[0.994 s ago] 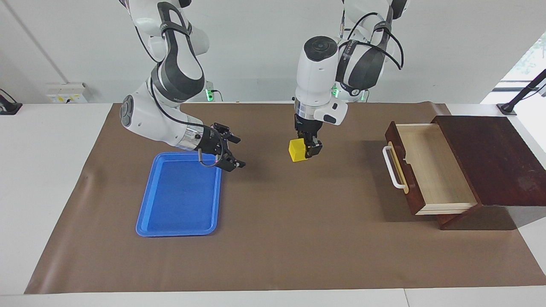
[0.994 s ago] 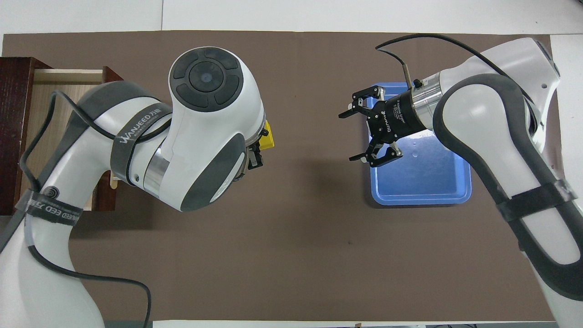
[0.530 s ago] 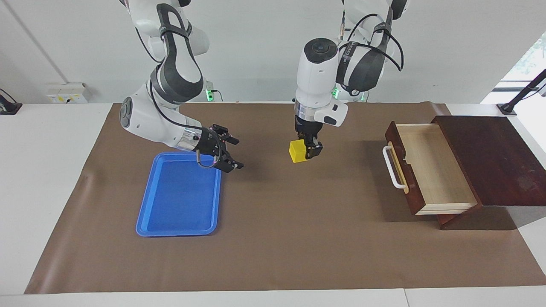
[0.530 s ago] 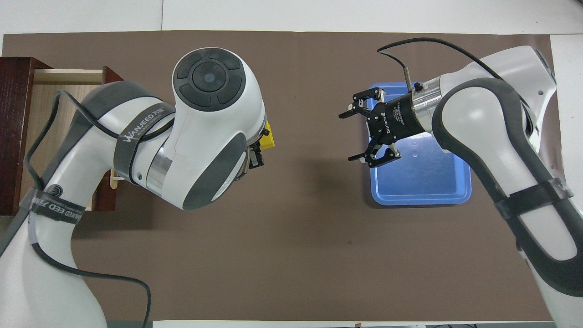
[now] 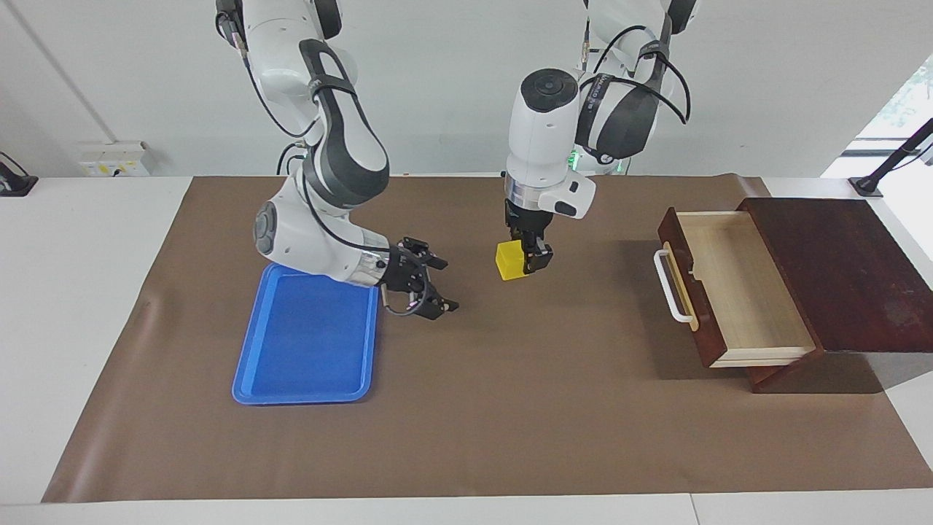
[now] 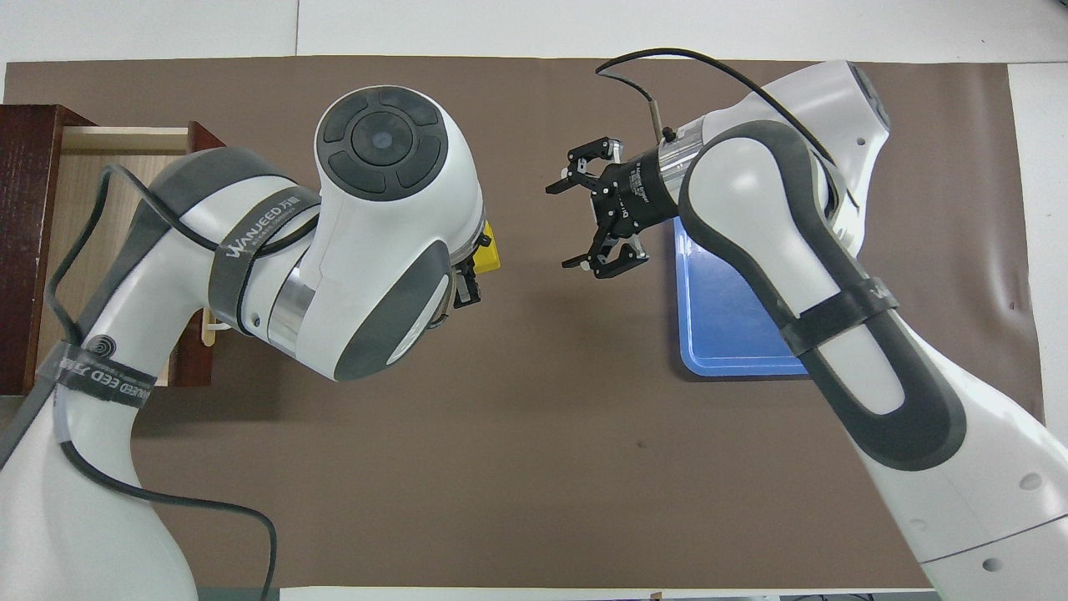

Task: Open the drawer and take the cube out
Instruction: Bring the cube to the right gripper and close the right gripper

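The yellow cube (image 5: 509,260) is in my left gripper (image 5: 523,262), which is shut on it and holds it well above the brown mat, between the drawer and the blue tray. In the overhead view a corner of the cube (image 6: 491,249) shows under the left arm. The dark wooden drawer (image 5: 736,292) stands pulled open at the left arm's end of the table, with its pale interior bare and its white handle (image 5: 667,286) facing the middle. My right gripper (image 5: 444,286) is open and empty, high over the mat beside the tray, pointing toward the cube; it also shows in the overhead view (image 6: 557,227).
A flat blue tray (image 5: 306,343) lies empty on the mat toward the right arm's end. The drawer's dark wooden cabinet (image 5: 838,270) sits at the left arm's end. The brown mat (image 5: 510,408) covers most of the table.
My right arm has swung its open gripper off the tray's corner and out over the mat toward the cube. The left gripper with the cube has hardly moved.
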